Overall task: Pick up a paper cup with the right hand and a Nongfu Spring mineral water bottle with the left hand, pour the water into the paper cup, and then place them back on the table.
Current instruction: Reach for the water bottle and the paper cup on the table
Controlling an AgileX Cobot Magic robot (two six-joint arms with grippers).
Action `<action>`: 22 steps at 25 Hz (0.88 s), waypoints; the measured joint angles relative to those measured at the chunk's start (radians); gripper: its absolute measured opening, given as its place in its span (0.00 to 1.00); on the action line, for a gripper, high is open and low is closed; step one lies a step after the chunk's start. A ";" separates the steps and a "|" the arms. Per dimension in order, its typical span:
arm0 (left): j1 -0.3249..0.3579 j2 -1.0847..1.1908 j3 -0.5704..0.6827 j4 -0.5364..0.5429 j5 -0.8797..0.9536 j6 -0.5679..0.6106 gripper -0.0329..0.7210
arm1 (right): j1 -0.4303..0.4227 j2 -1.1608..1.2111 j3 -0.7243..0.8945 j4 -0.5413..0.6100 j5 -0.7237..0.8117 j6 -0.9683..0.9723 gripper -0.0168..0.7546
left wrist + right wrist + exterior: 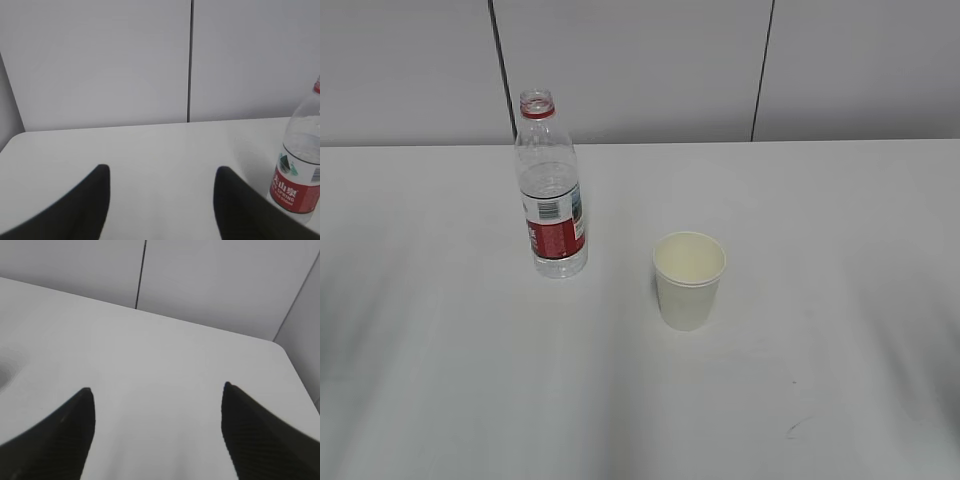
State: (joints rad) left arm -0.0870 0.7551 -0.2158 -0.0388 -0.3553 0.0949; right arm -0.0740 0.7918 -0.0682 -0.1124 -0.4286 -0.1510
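The clear water bottle [551, 190] with a red neck ring and red and white label stands upright and uncapped on the white table [800, 200], left of centre. The white paper cup [688, 279] stands upright to its right and nearer, apart from it. No arm shows in the exterior view. In the left wrist view my left gripper [161, 172] is open and empty over bare table, with the bottle [298, 170] at the right edge beyond the right finger. In the right wrist view my right gripper [157, 390] is open and empty; the cup is out of that view.
A grey panelled wall [640, 60] with dark vertical seams runs behind the table's far edge. A small dark scuff mark [796, 428] lies on the table at the front right. The table's far right corner [280, 347] shows in the right wrist view.
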 joint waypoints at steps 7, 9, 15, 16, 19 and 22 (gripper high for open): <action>0.000 0.000 0.000 0.000 -0.003 0.000 0.58 | 0.000 0.148 0.000 -0.155 -0.177 0.089 0.78; 0.000 0.000 0.000 0.000 -0.007 0.000 0.58 | 0.000 0.186 0.000 -0.202 -0.223 0.096 0.78; 0.000 0.007 0.000 0.000 -0.015 0.000 0.58 | 0.000 0.312 0.000 -0.280 -0.368 0.121 0.78; 0.000 0.014 0.000 0.000 -0.024 0.000 0.58 | 0.000 0.329 0.000 -0.282 -0.386 0.125 0.78; 0.000 0.041 0.000 0.000 -0.051 0.000 0.58 | 0.000 0.379 -0.002 -0.284 -0.439 0.132 0.78; 0.000 0.075 0.000 0.000 -0.084 0.000 0.58 | 0.000 0.425 -0.005 -0.287 -0.475 0.133 0.78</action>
State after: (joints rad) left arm -0.0870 0.8304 -0.2158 -0.0388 -0.4389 0.0949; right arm -0.0740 1.2163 -0.0734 -0.3998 -0.9039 -0.0180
